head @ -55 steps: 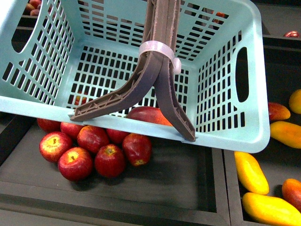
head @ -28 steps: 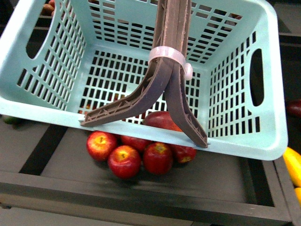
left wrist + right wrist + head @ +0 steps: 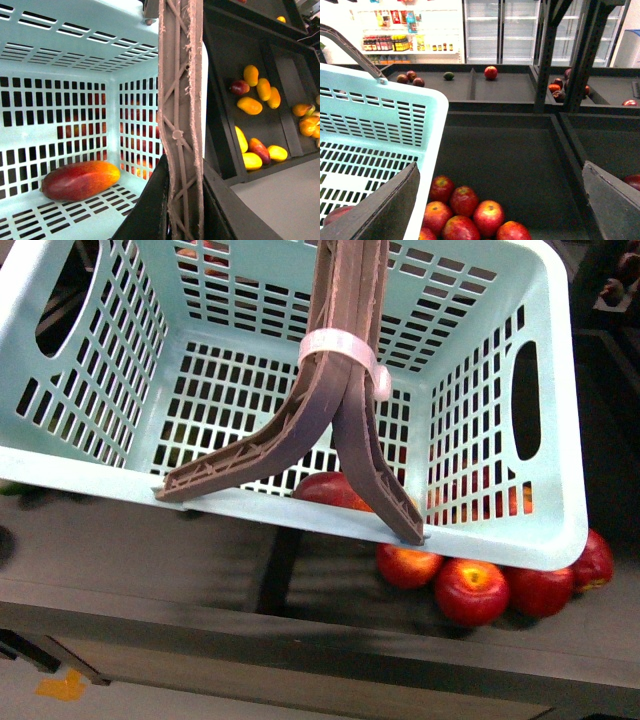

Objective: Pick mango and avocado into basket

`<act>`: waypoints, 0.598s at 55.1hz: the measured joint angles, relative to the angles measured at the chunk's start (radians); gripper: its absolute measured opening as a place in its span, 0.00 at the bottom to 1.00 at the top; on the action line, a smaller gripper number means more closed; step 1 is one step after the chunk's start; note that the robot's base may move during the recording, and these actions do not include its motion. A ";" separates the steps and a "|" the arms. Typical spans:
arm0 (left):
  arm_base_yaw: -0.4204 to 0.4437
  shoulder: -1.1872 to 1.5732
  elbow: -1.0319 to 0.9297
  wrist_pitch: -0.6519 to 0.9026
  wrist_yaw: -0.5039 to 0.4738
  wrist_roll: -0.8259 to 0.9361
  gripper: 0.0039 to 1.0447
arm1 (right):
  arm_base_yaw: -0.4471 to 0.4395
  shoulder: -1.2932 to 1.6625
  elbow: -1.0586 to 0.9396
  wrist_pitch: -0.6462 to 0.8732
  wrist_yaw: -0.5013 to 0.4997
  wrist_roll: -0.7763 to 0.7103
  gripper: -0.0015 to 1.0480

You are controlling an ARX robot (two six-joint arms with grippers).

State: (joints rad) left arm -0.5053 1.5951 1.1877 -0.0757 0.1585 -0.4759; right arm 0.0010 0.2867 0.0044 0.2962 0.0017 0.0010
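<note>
The basket (image 3: pixel 500 530) hangs tilted over a dark display bin (image 3: pixel 510 155), its two brown handles (image 3: pixel 345 410) drawn together and bound by a white tie (image 3: pixel 335 345). In the left wrist view the handles run straight up through the left gripper (image 3: pixel 182 225), whose dark fingers (image 3: pixel 145 210) press against them on both sides, so this gripper is clamped on the handles and carries the basket.

The mango (image 3: pixel 80 180) lies on its side on the lattice floor of the basket, close to a corner, its red skin shading to orange-yellow at one end. From the front it shows just behind the near wall, beside the foot of a handle.

The right gripper (image 3: pixel 497 200) is spread wide and holds nothing; it hangs beside the basket's outer wall, above a cluster of red apples (image 3: pixel 465 200) in the bin. From the front, the apples peek out below the basket's near right corner.

A small dark green fruit (image 3: pixel 449 76) lies in a far bin, too small to name for certain. Yellow and red mangoes (image 3: pixel 250 105) fill another bin beside the basket.
</note>
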 joint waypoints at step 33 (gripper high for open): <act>0.001 0.000 0.000 0.000 -0.007 0.003 0.11 | 0.000 0.001 0.000 0.000 -0.001 0.000 0.93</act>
State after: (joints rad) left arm -0.5045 1.5951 1.1873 -0.0757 0.1516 -0.4725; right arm 0.0010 0.2878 0.0044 0.2966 0.0010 0.0006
